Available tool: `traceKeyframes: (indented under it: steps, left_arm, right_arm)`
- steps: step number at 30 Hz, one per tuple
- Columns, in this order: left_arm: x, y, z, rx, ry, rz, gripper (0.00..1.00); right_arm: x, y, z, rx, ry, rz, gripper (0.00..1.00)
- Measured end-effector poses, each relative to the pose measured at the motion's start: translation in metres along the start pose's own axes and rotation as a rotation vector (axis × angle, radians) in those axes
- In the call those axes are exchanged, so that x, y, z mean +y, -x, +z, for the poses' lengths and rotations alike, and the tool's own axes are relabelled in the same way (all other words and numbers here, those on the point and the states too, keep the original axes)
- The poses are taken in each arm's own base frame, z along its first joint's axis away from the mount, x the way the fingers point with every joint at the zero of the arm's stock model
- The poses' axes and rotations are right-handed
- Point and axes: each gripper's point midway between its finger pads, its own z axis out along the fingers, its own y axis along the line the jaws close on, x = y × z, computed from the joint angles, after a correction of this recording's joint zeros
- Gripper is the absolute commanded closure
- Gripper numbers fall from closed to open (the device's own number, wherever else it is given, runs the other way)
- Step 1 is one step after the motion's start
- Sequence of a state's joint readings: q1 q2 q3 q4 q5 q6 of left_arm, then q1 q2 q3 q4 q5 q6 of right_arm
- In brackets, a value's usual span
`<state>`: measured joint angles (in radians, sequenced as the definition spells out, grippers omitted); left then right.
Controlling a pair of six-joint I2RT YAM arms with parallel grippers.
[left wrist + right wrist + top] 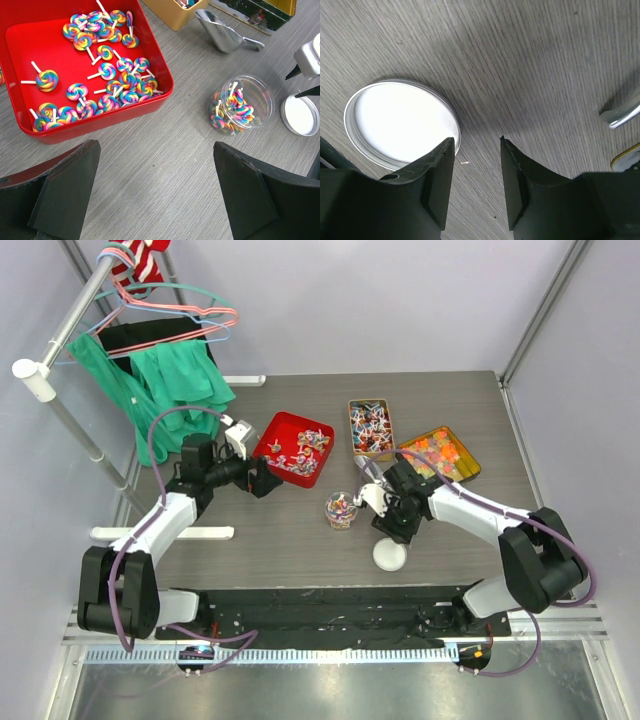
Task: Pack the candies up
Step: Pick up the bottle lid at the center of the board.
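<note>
The candies (305, 450) are small rainbow-swirl lollipops on white sticks, lying in a red tray (272, 432) at the back middle. They also show in the left wrist view (107, 70), in the tray (100, 131). A clear jar (341, 509) holds several more of them (235, 107). Its white lid (389, 555) lies on the table, also in the right wrist view (400, 122). My left gripper (155, 150) is open and empty, just in front of the tray (266, 482). My right gripper (476, 142) is open and empty, low over the table beside the lid (397, 528).
A metal scoop (225, 35) lies behind the jar. A gold tin (370, 427) of red-and-blue sweets and a tin (441, 453) of orange and yellow pieces stand at the back right. A rack with hangers and green cloth (170, 380) is at the back left.
</note>
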<state>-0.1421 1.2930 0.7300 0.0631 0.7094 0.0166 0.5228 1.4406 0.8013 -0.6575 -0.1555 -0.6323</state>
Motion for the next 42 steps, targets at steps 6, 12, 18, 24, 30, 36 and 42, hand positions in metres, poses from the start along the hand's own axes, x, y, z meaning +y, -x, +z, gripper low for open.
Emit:
traceKeyframes:
  steps: [6,12,18,24,30,36,42]
  left_arm:
    - [0.0,0.001,0.0,-0.002,0.0,0.004,0.0]
    - [0.0,0.002,-0.001,-0.005,0.0,0.008,0.0]
    - [0.0,0.002,-0.001,-0.005,0.0,0.014,0.0]
    - [-0.009,0.001,0.003,0.001,-0.024,0.026,0.0]
    - [-0.034,-0.004,0.017,0.036,-0.07,0.155,0.0]
    - [-0.047,0.001,0.022,0.069,-0.059,0.366,0.0]
    - [-0.054,0.033,0.01,-0.013,-0.012,0.649,0.0]
  right_arm:
    - [0.002,0.001,0.003,0.006,0.001,-0.005,0.58]
    - [0.009,-0.001,0.012,0.05,0.017,-0.03,0.74]
    - [0.01,0.001,0.012,0.058,0.008,-0.028,0.99]
    - [0.007,0.003,0.011,0.068,0.007,-0.023,0.99]
    - [-0.002,0.032,-0.011,0.011,0.032,-0.011,0.99]
    - [-0.019,0.075,-0.046,-0.069,0.021,-0.035,0.99]
    - [-0.035,0.108,-0.076,-0.103,0.044,-0.052,0.99]
